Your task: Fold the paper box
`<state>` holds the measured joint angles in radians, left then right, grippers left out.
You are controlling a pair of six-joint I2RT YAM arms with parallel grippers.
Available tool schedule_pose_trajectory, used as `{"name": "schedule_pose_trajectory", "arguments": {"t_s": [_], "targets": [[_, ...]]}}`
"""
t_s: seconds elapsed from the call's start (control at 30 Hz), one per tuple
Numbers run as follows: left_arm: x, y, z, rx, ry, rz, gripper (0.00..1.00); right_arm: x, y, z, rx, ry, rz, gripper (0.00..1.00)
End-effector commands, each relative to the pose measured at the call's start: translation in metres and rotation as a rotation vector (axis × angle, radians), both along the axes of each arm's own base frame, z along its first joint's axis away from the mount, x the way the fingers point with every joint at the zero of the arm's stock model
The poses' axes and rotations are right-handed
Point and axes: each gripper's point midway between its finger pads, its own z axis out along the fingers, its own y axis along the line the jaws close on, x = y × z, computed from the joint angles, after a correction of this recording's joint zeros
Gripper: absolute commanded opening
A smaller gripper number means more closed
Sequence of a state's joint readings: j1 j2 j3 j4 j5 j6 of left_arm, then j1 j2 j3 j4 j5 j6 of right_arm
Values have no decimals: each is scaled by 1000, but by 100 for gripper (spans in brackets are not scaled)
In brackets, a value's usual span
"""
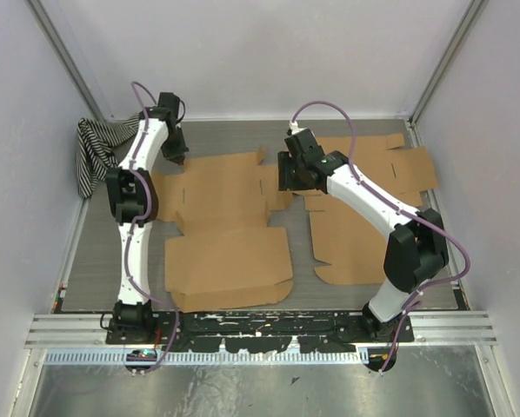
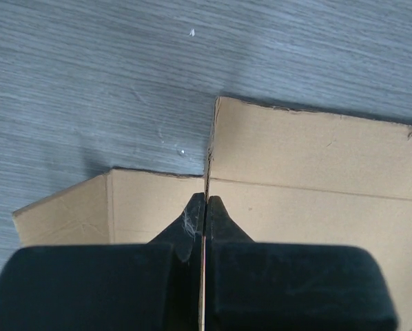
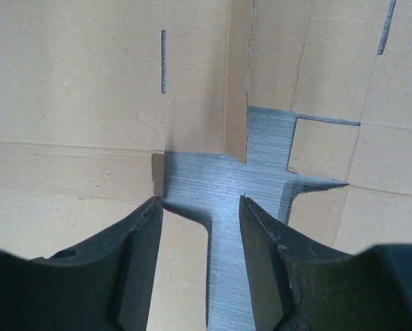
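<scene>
The left claw [image 2: 204,207] is shut, its two fingers [image 2: 223,224] pressed tip to tip. A thin pale line runs between them, in line with a cut edge of the cardboard just ahead. It may be a flap caught edge-on, but the wrist view is too close to tell. From above, this claw [image 1: 171,143] sits at the far left corner of the left blank [image 1: 230,217]. Its arm reaches almost straight up the table's left side from its base, elbow bent a little outward, wrist tipped down.

The right claw [image 3: 199,203] stands about half open and holds nothing. Its fingers [image 3: 147,227] straddle a strip of bare table [image 3: 227,186], and the left tip is just beside a small corner tab of cardboard. Seen from above, the claw [image 1: 288,178] hangs at the right edge of the left blank, in the gap between it and the right blank [image 1: 364,234]. Its arm leans in from the right base, forearm slanting up and left across the right blank.

There are two arms, each with one claw. Two cardboard blanks lie flat and unfolded on the grey table [image 1: 103,252], side by side, touching or overlapping in one place. The right wrist view shows two narrow slots cut in the cardboard. One striped cloth [image 1: 95,152] lies bunched in the far left corner.
</scene>
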<state>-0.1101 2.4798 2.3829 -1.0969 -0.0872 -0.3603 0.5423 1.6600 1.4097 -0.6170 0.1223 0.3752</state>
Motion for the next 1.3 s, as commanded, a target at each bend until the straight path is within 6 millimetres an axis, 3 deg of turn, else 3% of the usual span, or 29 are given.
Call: {"name": "schedule_pose_trajectory", "arguments": {"t_s": [0.0,0.03,0.13,0.4,0.8,0.97,1.27], "targets": [[3,4,49,2,-134,-31,0,17,4,28,43,-62,16,54],[0,5,67,5,-178,-34,0,22,3,32,44,-60,19,54],[-14,6,84,-4,-256,-51,0,35,6,47,57,-70,37,54],[-42,-8,153,-90,-615,-142,0,56,17,72,47,-95,91,54],[-79,-17,178,58,-820,-260,0,46,21,101,78,-121,148,52],[-93,-25,186,59,-935,-286,0,46,24,111,85,-127,166,52],[-129,-21,208,43,-1139,-252,0,47,18,130,75,-153,140,53]]}}
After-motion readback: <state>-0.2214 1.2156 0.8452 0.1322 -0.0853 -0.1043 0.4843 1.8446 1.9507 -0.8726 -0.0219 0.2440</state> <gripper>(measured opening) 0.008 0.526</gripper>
